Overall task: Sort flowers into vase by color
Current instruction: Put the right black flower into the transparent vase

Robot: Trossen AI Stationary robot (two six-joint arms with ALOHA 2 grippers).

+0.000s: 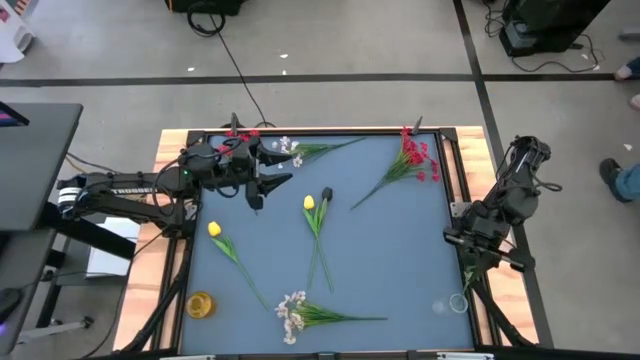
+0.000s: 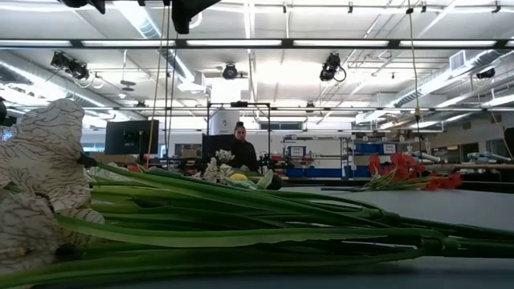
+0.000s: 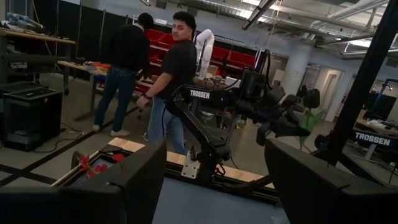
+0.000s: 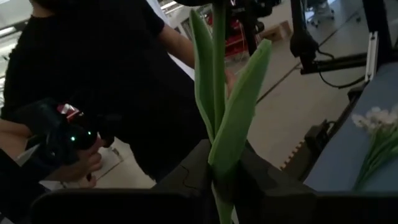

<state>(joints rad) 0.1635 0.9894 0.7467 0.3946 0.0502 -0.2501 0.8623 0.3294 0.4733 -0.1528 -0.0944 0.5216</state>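
Flowers lie flat on the blue table (image 1: 400, 260): a white spray (image 1: 288, 150) and a red bunch (image 1: 415, 160) at the far side, two yellow tulips (image 1: 310, 205) (image 1: 215, 230) in the middle, and a white spray (image 1: 293, 315) near the front. An amber vase (image 1: 200, 304) stands at the near left corner, a clear vase (image 1: 456, 303) at the near right. My right gripper (image 4: 225, 167) is beside the table's right edge, shut on a green-stemmed flower (image 4: 217, 74) whose bloom is out of view. My left gripper (image 3: 214, 186) hovers open over the far left. My right gripper pinches the flower's green stem and the base of a long leaf (image 4: 221, 180) between its two fingers (image 4: 189, 171). The fingers lie level, across the stem. The stem stands upright above them, clear of the table (image 3: 308, 118).
Wooden rails (image 1: 170, 240) and a dark frame border the table. A person (image 4: 93, 93) holding a device stands close in front of my right gripper. Other people (image 3: 171, 81) stand beyond the right arm. A shelf and papers (image 1: 110, 250) sit at the left.
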